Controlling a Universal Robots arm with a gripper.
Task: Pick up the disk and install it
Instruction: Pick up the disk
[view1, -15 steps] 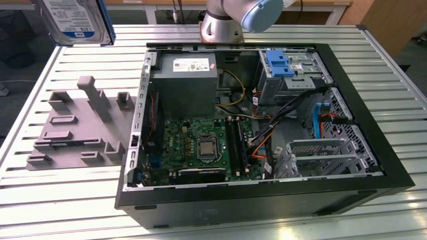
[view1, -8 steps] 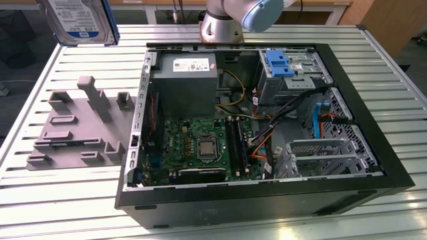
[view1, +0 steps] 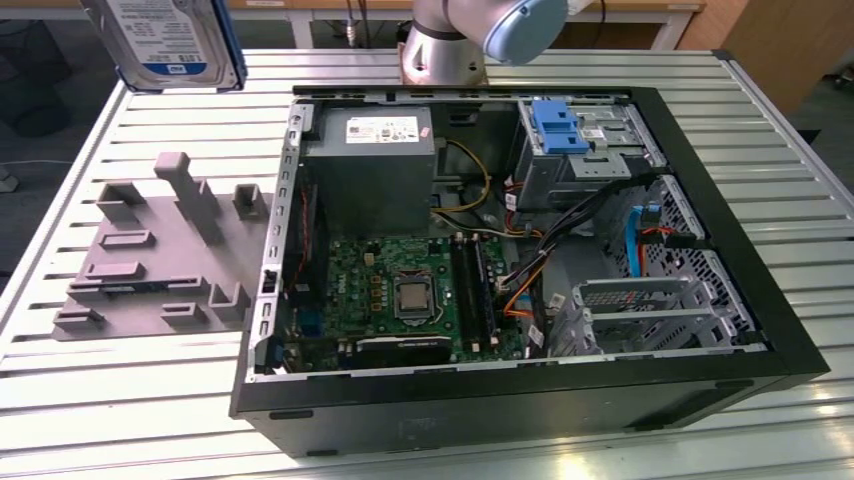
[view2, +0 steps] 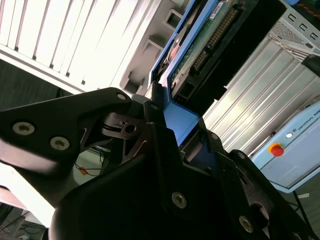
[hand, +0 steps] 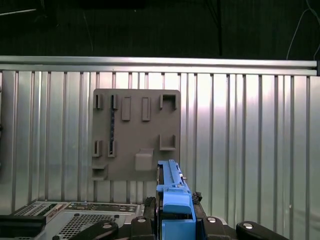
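The disk (view1: 167, 40) is held aloft at the upper left of the exterior view, its label turned outward, above the slatted table (view1: 80, 400) and apart from the open computer case (view1: 534, 405). In both wrist views the gripper (view2: 172, 107) (hand: 173, 212) is seen with its fingers clamped on the blue-railed edge of the disk (view2: 200, 50) (hand: 170, 180). A grey fixture plate (view1: 147, 260) (hand: 135, 130) is laid on the table, at the exterior view's left of the case. A blue bracket (view1: 554, 125) is seated inside the case at its upper right.

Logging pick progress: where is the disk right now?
The disk is clamped in the gripper, at the exterior view's upper left, above the grey fixture.
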